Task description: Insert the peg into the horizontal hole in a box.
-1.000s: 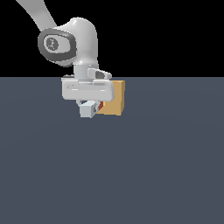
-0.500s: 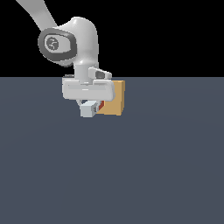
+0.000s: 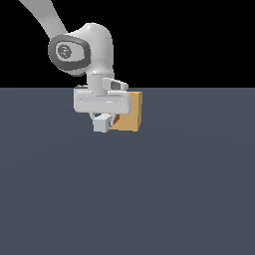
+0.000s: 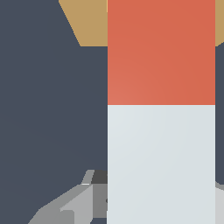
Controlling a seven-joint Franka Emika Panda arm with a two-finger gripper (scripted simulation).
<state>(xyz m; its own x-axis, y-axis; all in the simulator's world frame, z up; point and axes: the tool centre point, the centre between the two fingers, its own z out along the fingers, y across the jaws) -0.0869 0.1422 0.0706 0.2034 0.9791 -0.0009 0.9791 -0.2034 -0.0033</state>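
1. One arm, one pincer point(image 3: 103, 121), closed on one peg point(image 4: 161, 109) at its white half.
2. One tan box point(image 3: 130, 112) sits on the grey table point(image 3: 149, 199), just behind the pincer in the exterior view.
3. Peg's red-orange half points at the box; its tip overlaps the box face in the wrist view.
4. Hole not visible; insertion depth cannot be told.
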